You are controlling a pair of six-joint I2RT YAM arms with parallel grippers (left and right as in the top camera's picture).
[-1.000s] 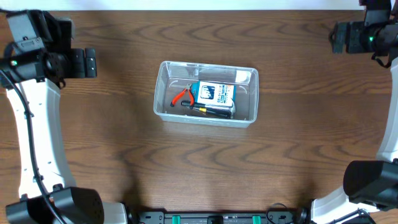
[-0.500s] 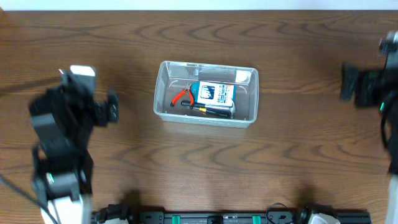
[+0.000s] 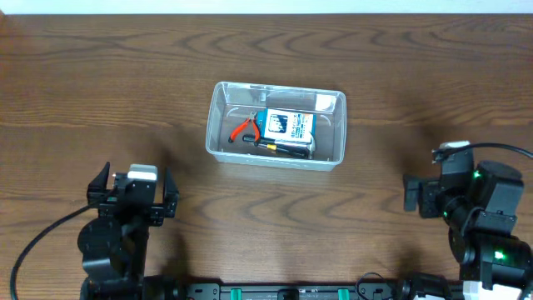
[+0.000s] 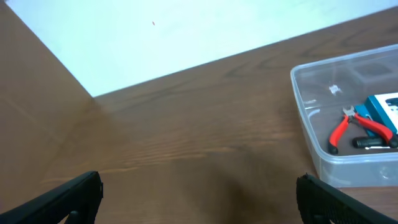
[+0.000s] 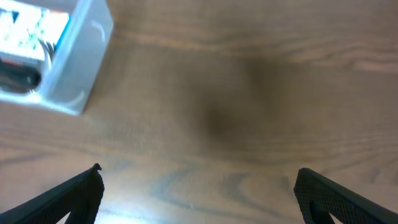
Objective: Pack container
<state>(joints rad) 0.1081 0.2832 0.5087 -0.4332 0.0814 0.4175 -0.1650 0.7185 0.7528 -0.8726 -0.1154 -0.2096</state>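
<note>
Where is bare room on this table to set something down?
Bare table lies left and right of the container, and between it and the left end effector and right end effector. Crowded only inside the container: red pliers, blue box.

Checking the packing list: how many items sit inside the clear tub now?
3: red-handled pliers at the left of the container, a blue-and-white box in the middle, and a black tool along the near wall. More could be hidden beneath the box.
</note>
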